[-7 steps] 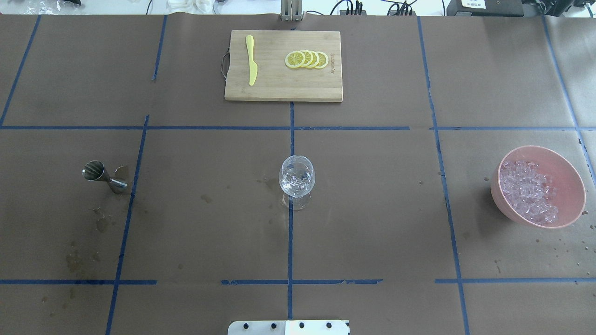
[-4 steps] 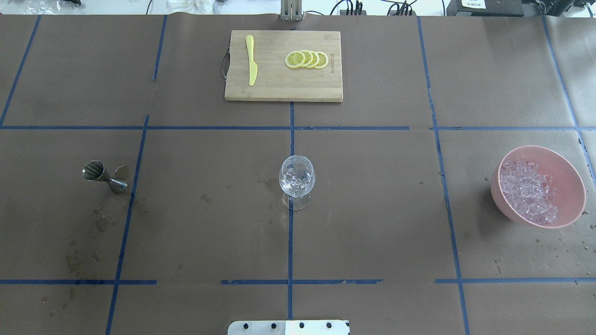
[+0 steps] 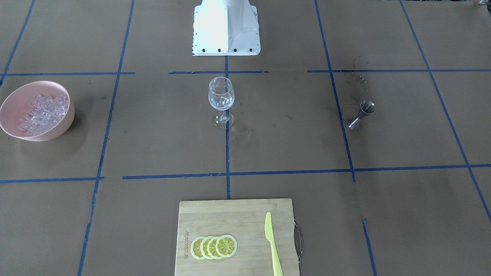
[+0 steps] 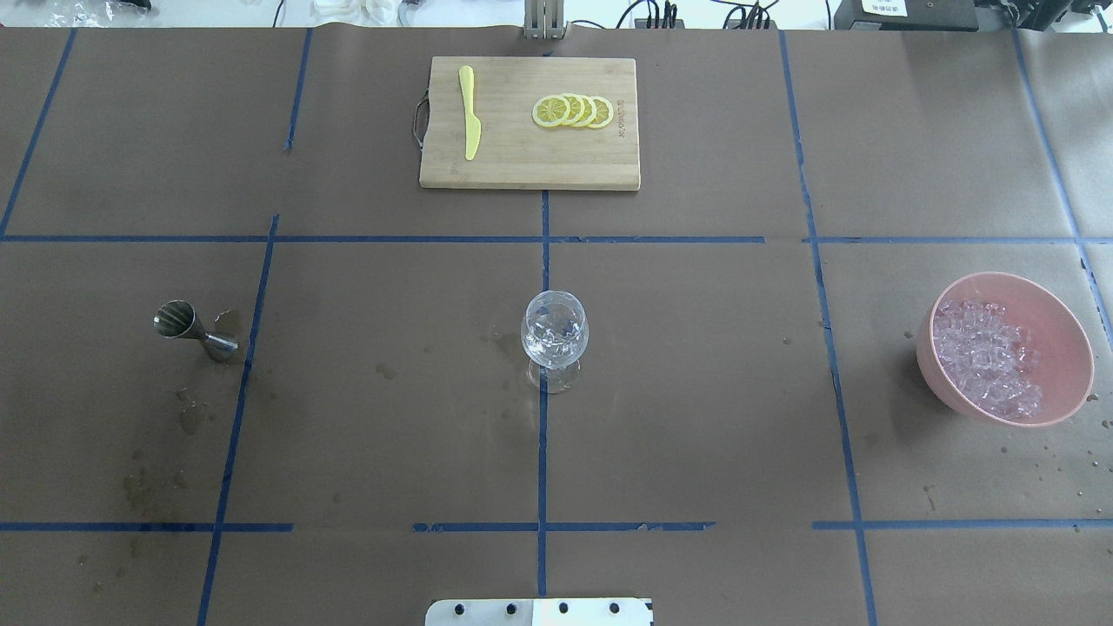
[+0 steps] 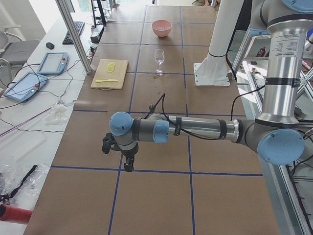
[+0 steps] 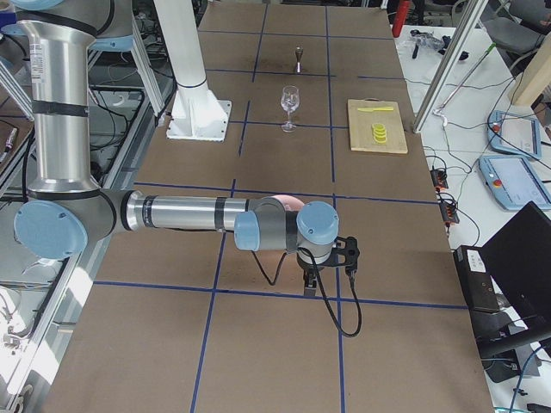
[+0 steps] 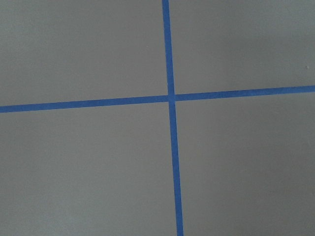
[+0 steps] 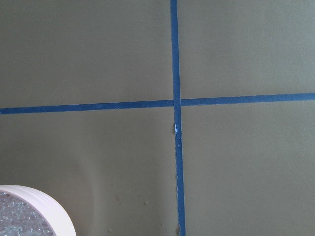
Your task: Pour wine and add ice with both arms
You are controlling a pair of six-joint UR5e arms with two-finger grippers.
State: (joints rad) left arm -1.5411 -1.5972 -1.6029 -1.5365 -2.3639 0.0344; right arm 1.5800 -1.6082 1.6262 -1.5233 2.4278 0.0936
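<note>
The ice [image 4: 987, 358] lies heaped in a pink bowl [image 4: 1068, 323] at the table's right; the bowl's rim [image 8: 34, 200] shows in the right wrist view. A clear stemmed glass [image 4: 555, 334] stands upright at the centre, with glassy glints inside. A steel jigger [image 4: 193, 328] stands at the left. My left gripper [image 5: 128, 165] hangs over bare table beyond the jigger's end. My right gripper [image 6: 308, 280] hangs just beyond the bowl. Both show only in the side views, so I cannot tell if they are open or shut. No wine bottle is in view.
A bamboo cutting board [image 4: 522, 169] at the far middle carries lemon slices [image 4: 574, 111] and a yellow knife [image 4: 469, 113]. The white pedestal [image 3: 226, 27] stands at the near edge. Wet stains [image 4: 187, 417] lie near the jigger. Blue tape lines cross the brown paper.
</note>
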